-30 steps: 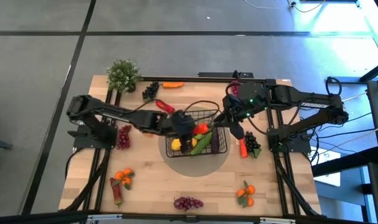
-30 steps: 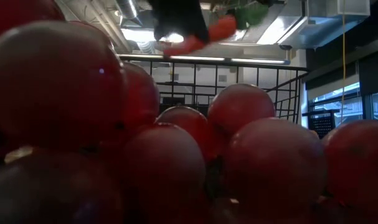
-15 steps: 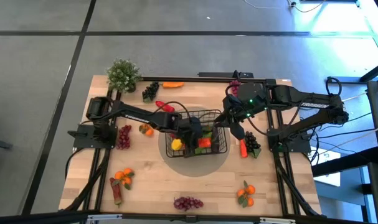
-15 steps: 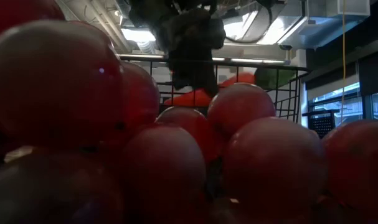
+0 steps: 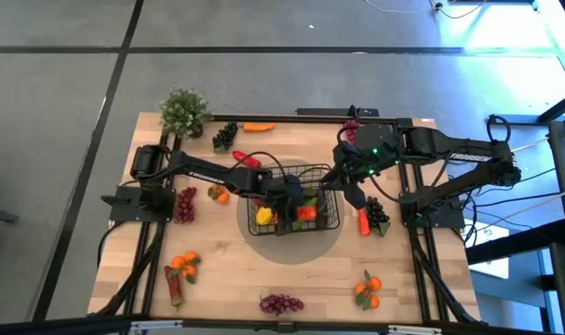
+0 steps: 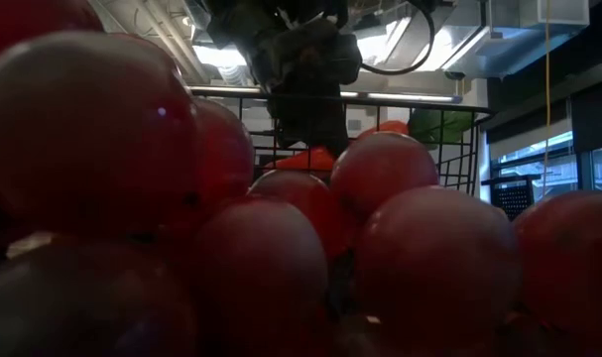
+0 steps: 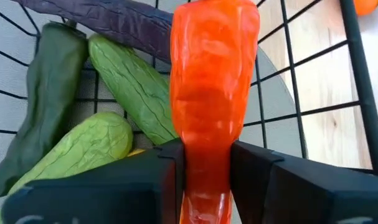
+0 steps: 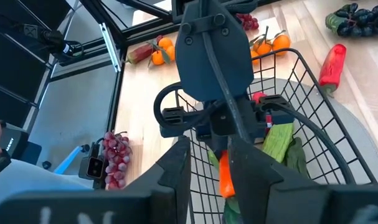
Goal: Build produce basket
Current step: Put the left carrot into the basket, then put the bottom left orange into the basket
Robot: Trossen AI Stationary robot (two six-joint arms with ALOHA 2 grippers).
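Observation:
The black wire basket point(image 5: 296, 167) stands mid-table on a grey round mat. It holds a yellow lemon point(image 5: 263, 216), green cucumbers point(image 7: 132, 87) and a purple eggplant point(image 7: 108, 22). My left gripper point(image 5: 296, 209) reaches down into the basket, shut on an orange-red toy vegetable point(image 7: 210, 81). My right gripper point(image 5: 355, 195) hovers open at the basket's right rim, touching nothing that I can see; its wrist view point(image 8: 208, 168) looks across the basket at the left gripper. My left gripper pinches the orange-red vegetable near its narrow end point(image 7: 206, 134) between its two fingers point(image 7: 157, 168). The fingers come from above, slanting down into the basket. The vegetable points away from the fingers over the cucumbers; whether it rests on them I cannot tell.
Around the basket lie a potted plant point(image 5: 183, 112), dark grapes point(image 5: 225, 136), a carrot point(image 5: 258, 127), a red pepper point(image 5: 247, 159), oranges point(image 5: 184, 265), red grapes point(image 5: 184, 205) and a pepper with dark grapes point(image 5: 370, 219). Near-edge grapes point(image 5: 281, 303) fill the low view point(image 6: 181, 218).
My left gripper has carried the orange-red vegetable toward the table's right and down, from above the basket's rim to inside its walls, and then held still there. It has stayed shut on the vegetable.

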